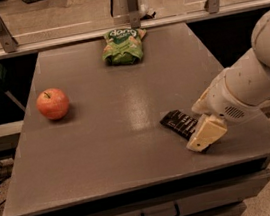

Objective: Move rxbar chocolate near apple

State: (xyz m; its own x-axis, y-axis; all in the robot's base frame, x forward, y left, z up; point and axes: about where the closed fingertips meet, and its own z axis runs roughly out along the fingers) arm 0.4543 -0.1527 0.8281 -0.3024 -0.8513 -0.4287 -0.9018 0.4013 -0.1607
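I am holding my hand low over the right end of the rxbar chocolate, which is lying flat at the bench's front right. I am closing my fingers on the bar, as the apple is sitting well apart to the left. The hand is still partly open.
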